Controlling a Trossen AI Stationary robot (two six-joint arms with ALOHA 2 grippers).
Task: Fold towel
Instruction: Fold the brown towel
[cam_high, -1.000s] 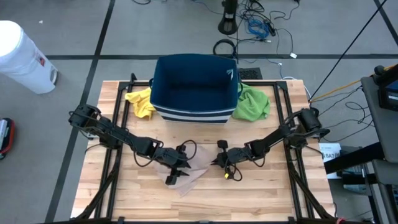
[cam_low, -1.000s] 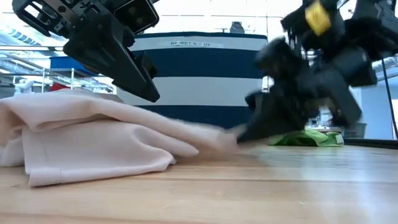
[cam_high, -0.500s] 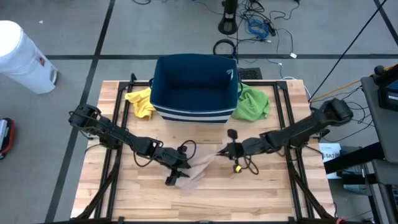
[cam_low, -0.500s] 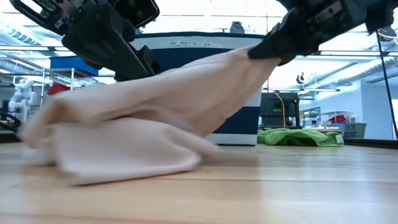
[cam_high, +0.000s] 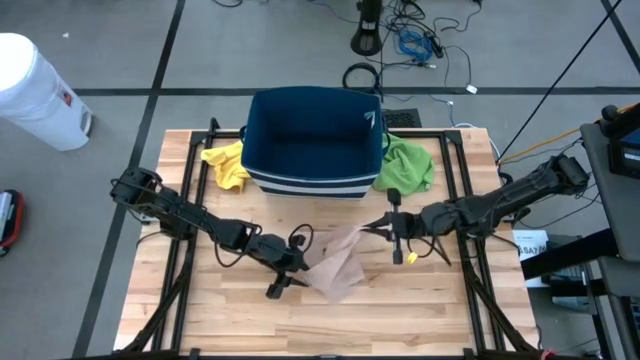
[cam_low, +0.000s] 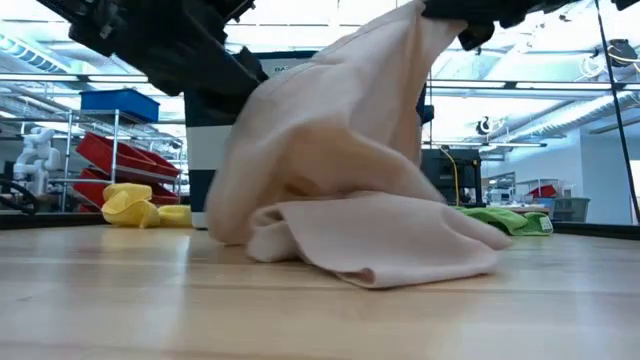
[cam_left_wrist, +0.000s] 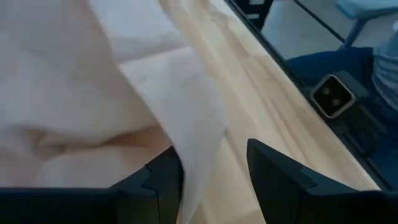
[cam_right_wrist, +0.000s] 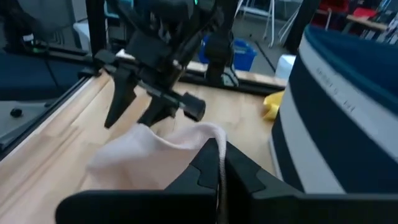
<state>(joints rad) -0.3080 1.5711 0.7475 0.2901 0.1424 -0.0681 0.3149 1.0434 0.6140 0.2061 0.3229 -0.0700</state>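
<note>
A wooden table (cam_high: 180, 300) stands on a grey floor, and a white bin (cam_high: 35, 92) sits on that floor well off the table's far left corner. The navy basket (cam_high: 314, 140) stands at the far middle of the table. A yellow cloth (cam_high: 227, 163) lies touching the basket's left side, a green cloth (cam_high: 406, 165) touching its right. Cables trail on the floor beyond the basket (in the low view, shelving with red bins shows behind it).

The towel (cam_high: 337, 267), pale pink, lies in front of the basket, bunched on the wood with one corner drawn up toward the right. The left gripper (cam_high: 282, 283) is just left of the towel's near edge, its fingers (cam_left_wrist: 163, 180) spread apart with a fold of cloth lying between them, not pinched. The right gripper (cam_high: 377, 229) is in front of the basket's right end, clenched on the raised corner of the towel, which hangs from it down to the heap in the low view.

Bare wood lies in front of the towel and to both sides of it; the basket stands near behind it.
</note>
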